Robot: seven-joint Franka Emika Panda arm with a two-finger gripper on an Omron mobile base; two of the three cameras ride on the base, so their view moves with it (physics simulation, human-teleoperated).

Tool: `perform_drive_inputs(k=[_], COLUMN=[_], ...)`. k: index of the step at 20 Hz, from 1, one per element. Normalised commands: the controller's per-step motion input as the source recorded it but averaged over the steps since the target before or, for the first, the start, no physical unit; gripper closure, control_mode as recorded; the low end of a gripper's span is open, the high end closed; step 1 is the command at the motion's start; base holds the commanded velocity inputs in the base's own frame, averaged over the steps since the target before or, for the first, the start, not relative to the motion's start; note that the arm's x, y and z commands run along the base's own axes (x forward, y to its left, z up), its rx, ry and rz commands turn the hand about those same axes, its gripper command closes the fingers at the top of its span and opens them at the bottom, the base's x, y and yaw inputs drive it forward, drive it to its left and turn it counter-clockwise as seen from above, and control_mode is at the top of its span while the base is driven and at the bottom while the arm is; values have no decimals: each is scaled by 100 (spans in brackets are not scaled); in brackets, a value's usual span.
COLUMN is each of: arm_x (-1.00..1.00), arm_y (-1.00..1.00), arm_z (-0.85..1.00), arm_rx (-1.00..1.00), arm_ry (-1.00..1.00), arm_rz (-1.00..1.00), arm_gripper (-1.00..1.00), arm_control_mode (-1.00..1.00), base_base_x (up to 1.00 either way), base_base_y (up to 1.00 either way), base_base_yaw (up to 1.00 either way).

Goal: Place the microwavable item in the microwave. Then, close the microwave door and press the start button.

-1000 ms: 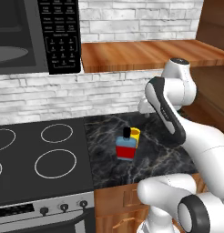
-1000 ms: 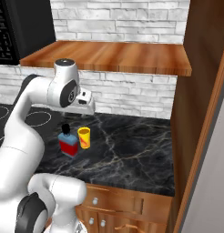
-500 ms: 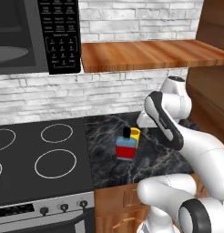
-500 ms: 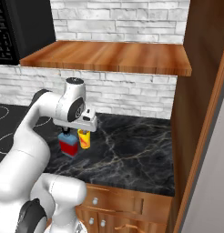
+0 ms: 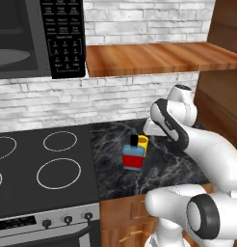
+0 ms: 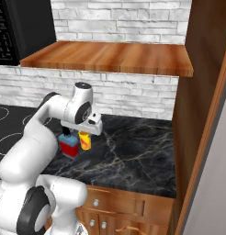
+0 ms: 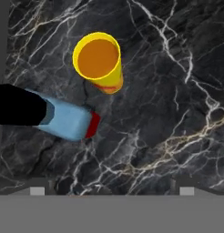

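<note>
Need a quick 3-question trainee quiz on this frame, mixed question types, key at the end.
1. True or false: the claw is already closed on the yellow cup.
2. Multiple choice: what stands right beside the cup on the marble counter? A) a blue-and-red bottle with a black cap B) a grey plate C) a green mug
3. Fill in: the keypad panel sits on the ___ side of the microwave.

Key:
1. False. The claw is open, above the cup, holding nothing.
2. A, the bottle.
3. Right.
</note>
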Motion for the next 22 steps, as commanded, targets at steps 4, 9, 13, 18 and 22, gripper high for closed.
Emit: perform_drive_inputs(k=[4,9,13,18,22], arm_x=[49,47,19,21,30], arm_y=[0,0,0,0,0], arm_z=[-3,-15,-33,-48,-35], arm_rx=[0,0,0,0,0], arm_ry=[0,0,0,1,5], arm_rz=[-13,-10,-6,-4,-5], arm_gripper=[-100,-100,-100,-100,-100], arm_control_mode=[-100,-100,-100,-100,-100], base_base_x=[0,0,0,0,0], base_base_y=[0,0,0,0,0], base_base_yaw=[0,0,0,0,0])
